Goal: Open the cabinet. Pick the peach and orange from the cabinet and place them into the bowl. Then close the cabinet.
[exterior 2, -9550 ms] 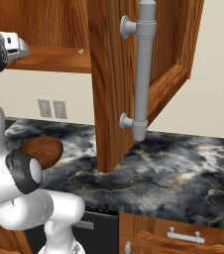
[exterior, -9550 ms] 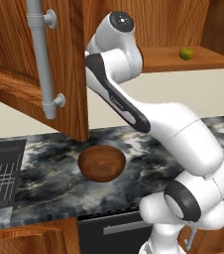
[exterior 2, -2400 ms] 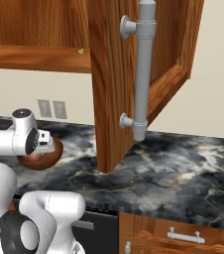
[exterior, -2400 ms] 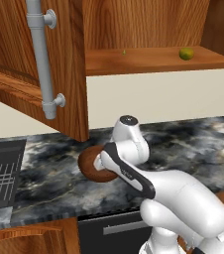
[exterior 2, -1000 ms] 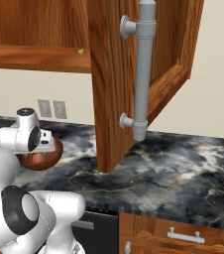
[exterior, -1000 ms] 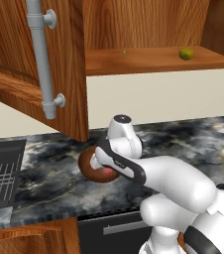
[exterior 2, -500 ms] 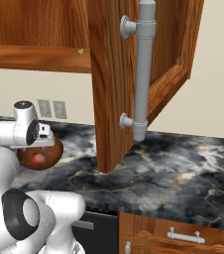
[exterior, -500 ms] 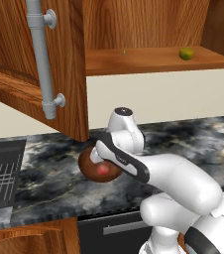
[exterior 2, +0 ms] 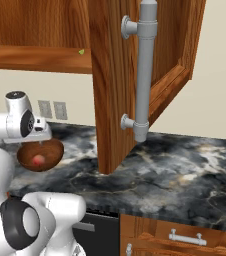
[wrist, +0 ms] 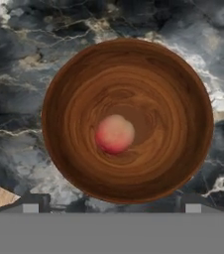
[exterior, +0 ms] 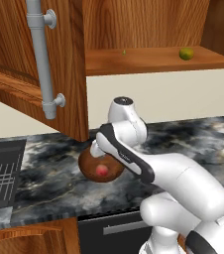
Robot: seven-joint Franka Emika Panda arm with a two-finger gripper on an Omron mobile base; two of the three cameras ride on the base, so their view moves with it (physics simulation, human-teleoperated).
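Left base view: kitchen with a dark marbled table [exterior: 203, 144] under an open cabinet [exterior: 59, 59]. Cabinet doors stand wide, so step one reads as done. Bowl [exterior: 86, 166] sits on the table below the left door, peach [exterior: 101, 170] inside it near the middle. Orange [exterior: 186, 53] sits on the cabinet shelf at about 2 o'clock from the bowl, well apart. The arm's hand hangs over the bowl; the fingers are hidden here.

Right base view: same table, open door with its long grey handle [exterior 2: 145, 70] in the centre. Bowl [exterior 2: 52, 152] at 9 o'clock, peach [exterior 2: 37, 160] in it, hand just above the rim. Nothing else in the bowl.

Hand view: looking straight down at the marbled table. Bowl [wrist: 74, 74] holds one peach [wrist: 115, 134], slightly toward 8 o'clock of centre. Fingers [wrist: 30, 208] are spread wide at the bottom edge, released, holding nothing.

Judgement: peach placed, roughly half done. Left: fetch the orange, drop it in the bowl, close the cabinet.
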